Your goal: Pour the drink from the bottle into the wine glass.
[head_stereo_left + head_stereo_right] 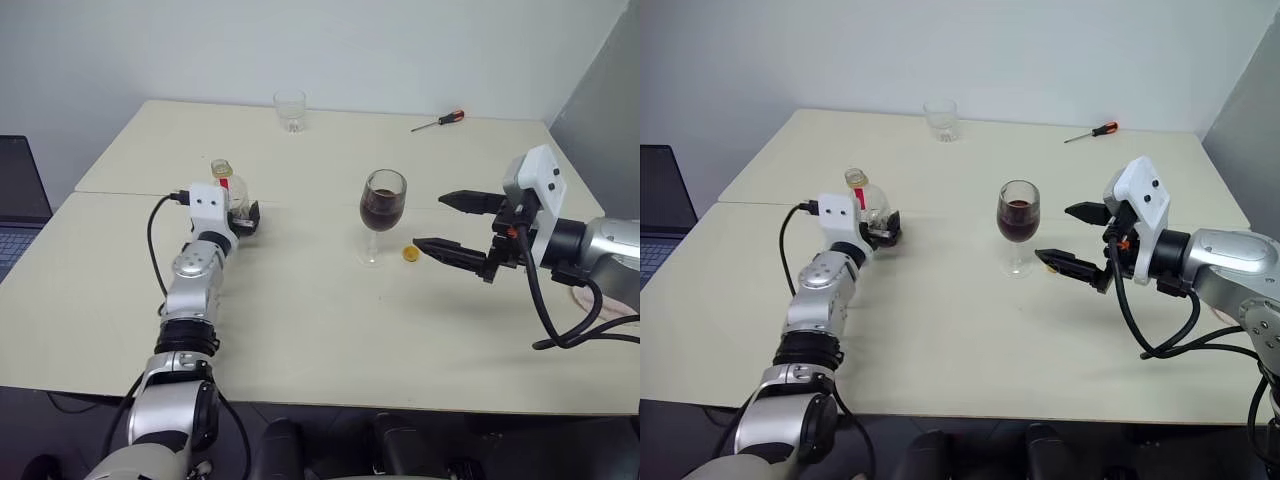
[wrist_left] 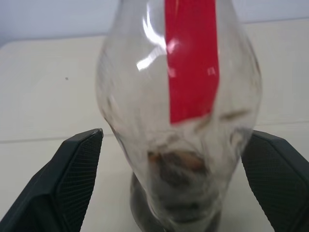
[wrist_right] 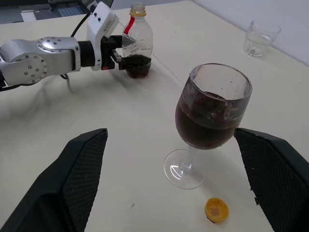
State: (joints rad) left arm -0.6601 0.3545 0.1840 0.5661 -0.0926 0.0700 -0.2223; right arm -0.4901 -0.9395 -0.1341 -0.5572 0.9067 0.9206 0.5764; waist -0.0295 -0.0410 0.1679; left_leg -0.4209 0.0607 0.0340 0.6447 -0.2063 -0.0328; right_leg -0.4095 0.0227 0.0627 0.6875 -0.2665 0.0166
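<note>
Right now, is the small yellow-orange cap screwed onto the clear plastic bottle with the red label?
No, the yellow-orange cap lies on the table beside the foot of the clear stemmed wine glass, apart from the bottle.

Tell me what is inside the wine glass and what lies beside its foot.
The wine glass holds dark brown drink, filling over half the bowl. A small yellow-orange cap lies on the table beside its foot. Nothing there is covered.

The bottle (image 1: pixel 228 188) stands left of the wine glass (image 1: pixel 381 212), tumbler (image 1: pixel 290 110) behind them.
</note>
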